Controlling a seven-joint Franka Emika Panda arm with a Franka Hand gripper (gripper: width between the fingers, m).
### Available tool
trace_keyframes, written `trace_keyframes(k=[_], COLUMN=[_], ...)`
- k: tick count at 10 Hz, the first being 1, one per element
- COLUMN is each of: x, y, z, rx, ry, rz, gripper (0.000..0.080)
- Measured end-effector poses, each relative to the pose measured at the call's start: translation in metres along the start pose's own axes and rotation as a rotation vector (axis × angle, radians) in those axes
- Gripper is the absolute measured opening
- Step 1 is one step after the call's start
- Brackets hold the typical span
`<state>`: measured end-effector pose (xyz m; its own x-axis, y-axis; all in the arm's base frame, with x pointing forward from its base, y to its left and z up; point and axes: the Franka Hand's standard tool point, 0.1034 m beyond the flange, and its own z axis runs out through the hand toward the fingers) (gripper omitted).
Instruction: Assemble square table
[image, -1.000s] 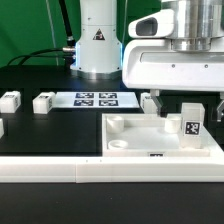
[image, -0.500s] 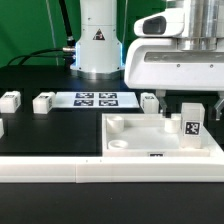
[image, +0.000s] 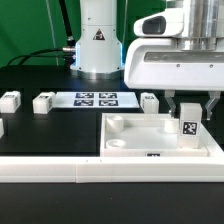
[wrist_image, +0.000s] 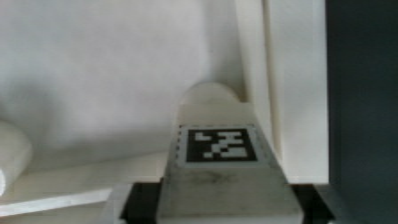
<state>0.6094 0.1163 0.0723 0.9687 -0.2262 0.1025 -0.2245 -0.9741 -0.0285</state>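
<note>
The white square tabletop (image: 150, 148) lies at the exterior view's right, raised rim up. A white leg block (image: 189, 128) with a black-and-white tag stands upright on it, near its front right corner. My gripper (image: 189, 115) reaches down from above, one finger on each side of the block. In the wrist view the leg block (wrist_image: 221, 140) fills the gap of my gripper (wrist_image: 224, 203), and both black pads (wrist_image: 146, 203) lie against its sides. The tabletop surface (wrist_image: 89, 100) shows beneath it.
Four more leg blocks (image: 10, 100) lie on the black table to the left of and behind the tabletop. The marker board (image: 96, 99) sits in front of the robot base (image: 97, 40). A long white rail (image: 60, 172) runs along the front edge.
The fingers have drawn in from wide apart until they lie against the sides of the leg block. The block and the tabletop have shifted slightly to the left.
</note>
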Motion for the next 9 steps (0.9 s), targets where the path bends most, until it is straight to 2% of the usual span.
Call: trace_keyframes(k=[3, 7, 8, 9], x=[0.001, 0.003, 0.003, 0.003], y=[0.001, 0.017, 0.018, 0.017], z=[0.000, 0.000, 0.000, 0.000], rx=[0.001, -0.037, -0.038, -0.037], ry=[0.006, 0.027, 0.027, 0.027], rz=[0.210, 0.452, 0.454, 0.453], gripper=[0.0288, 0.0294, 0.0346, 0.0482])
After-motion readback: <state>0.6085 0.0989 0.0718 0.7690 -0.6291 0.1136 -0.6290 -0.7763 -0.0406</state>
